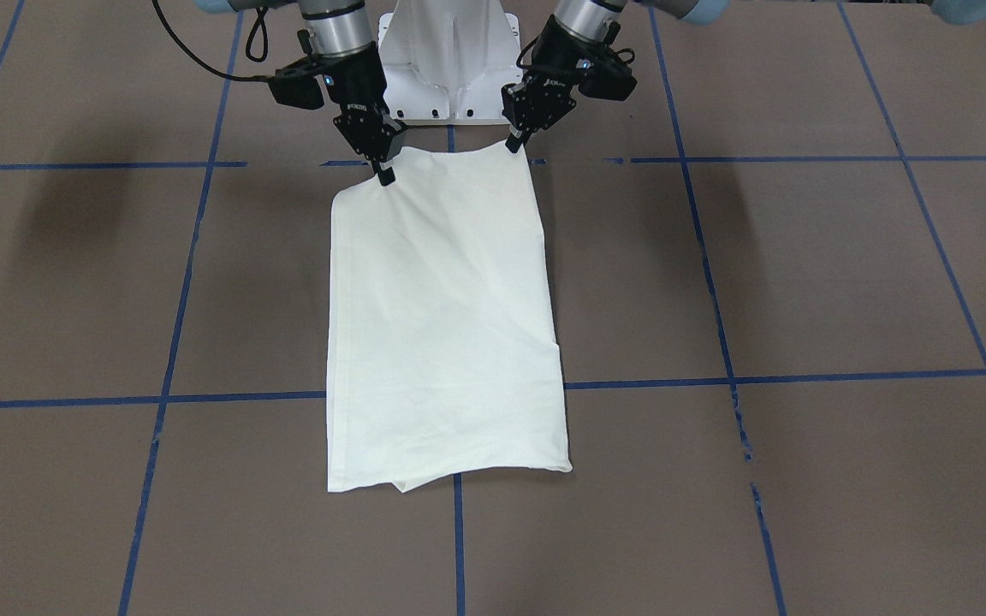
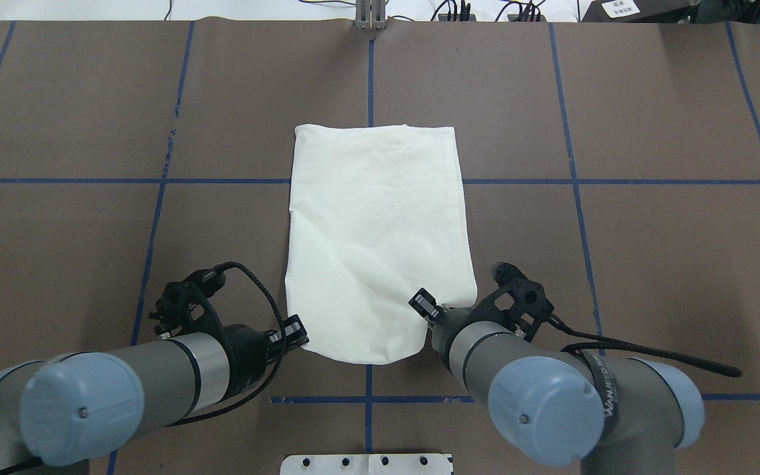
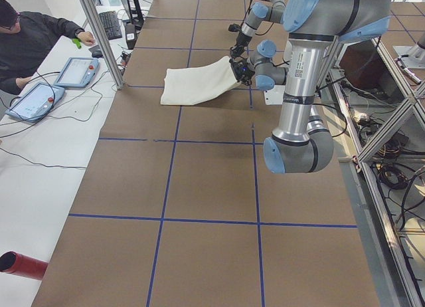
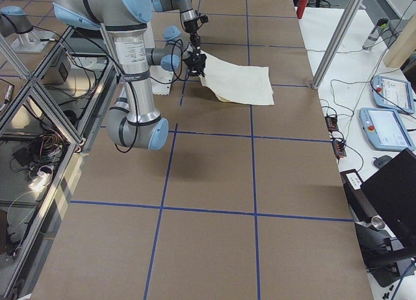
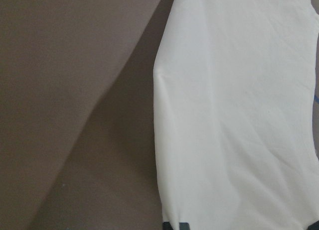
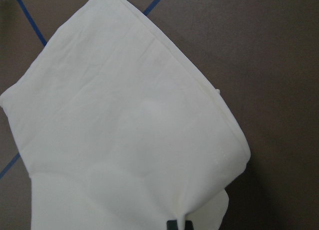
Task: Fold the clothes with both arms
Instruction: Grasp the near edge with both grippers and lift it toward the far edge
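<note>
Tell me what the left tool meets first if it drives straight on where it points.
The cream shirt itself: the left tool is shut on its near corner, pointing steeply down. Just past that cloth lies the brown table, though the gap beneath is hard to judge.

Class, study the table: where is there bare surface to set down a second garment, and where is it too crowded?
Bare brown table lies wide on both sides of the folded T-shirt and past its far edge. Crowded: the robot-side edge, where the left end effector and right end effector pinch its corners by the white base.
</note>
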Tool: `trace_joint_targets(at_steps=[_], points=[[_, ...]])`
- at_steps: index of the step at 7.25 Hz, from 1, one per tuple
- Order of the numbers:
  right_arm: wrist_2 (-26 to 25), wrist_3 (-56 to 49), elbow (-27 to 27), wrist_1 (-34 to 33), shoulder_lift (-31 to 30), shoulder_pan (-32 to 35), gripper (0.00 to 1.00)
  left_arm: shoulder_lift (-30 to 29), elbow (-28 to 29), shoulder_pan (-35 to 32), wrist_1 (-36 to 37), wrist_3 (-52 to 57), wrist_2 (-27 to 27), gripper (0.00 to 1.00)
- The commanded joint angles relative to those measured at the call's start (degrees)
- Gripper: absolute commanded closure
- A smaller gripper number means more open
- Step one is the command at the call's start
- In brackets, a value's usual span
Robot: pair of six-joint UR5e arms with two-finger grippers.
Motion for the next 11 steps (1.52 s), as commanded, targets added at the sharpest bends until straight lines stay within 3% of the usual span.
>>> trace_joint_targets(at_steps=[1,3,6,8,11], points=[[-0.07,0.2,12.75,-13.15,0.16,-3.9,1.0,-0.69,-14.17,0.2,15.72,-0.03,-3.68,1.0],[-0.07,0.02,11.23,-13.56,1.82,-4.0,1.0,-1.92,-11.61,-0.23,17.19,0.06,-5.19,1.0],[0.46,-1.99,-0.17,-12.86,8.3,3.36,1.0,-8.68,-0.64,-6.19,17.01,10.76,-5.01,1.0],[1.69,-3.75,-4.24,-12.77,9.3,6.71,1.0,-11.32,3.95,-10.24,16.75,15.42,-5.28,1.0],[3.62,-7.09,-15.2,-2.07,9.3,10.41,1.0,-14.14,13.96,-11.83,11.84,16.76,-5.02,1.0]])
